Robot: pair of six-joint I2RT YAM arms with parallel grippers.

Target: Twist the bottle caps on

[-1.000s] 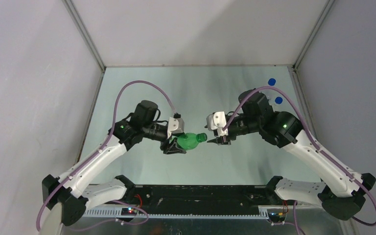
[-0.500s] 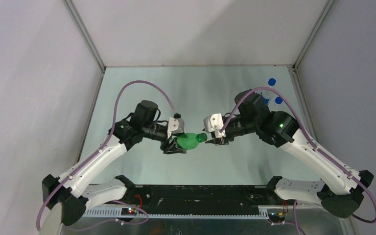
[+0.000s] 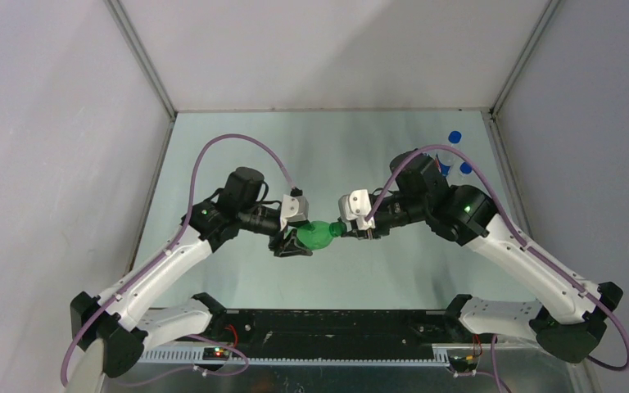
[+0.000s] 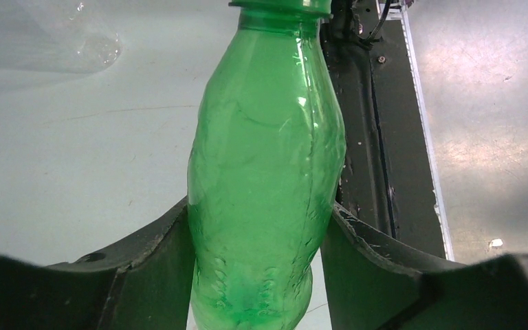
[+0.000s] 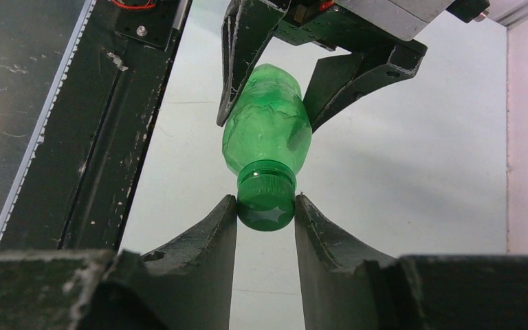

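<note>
At the near edge of the table (image 3: 237, 147), toward 6 o'clock, a black rail (image 3: 328, 323) runs between the two arm bases. A little farther out, near the middle, the left gripper (image 4: 260, 213) squeezes the fat part of the green bottle (image 4: 268, 137) between its two fingers and holds it up off the table. The bottle lies on its side, with its neck pointing to 3 o'clock. The green cap (image 5: 267, 198) sits on that neck. The right gripper (image 5: 266, 206) reaches in from 3 o'clock. Its two fingers press on the cap, one on each side. Far back at about 2 o'clock sits a blue cap (image 3: 455, 137), with one more (image 3: 466, 168) near it, both well apart from the green bottle.
</note>
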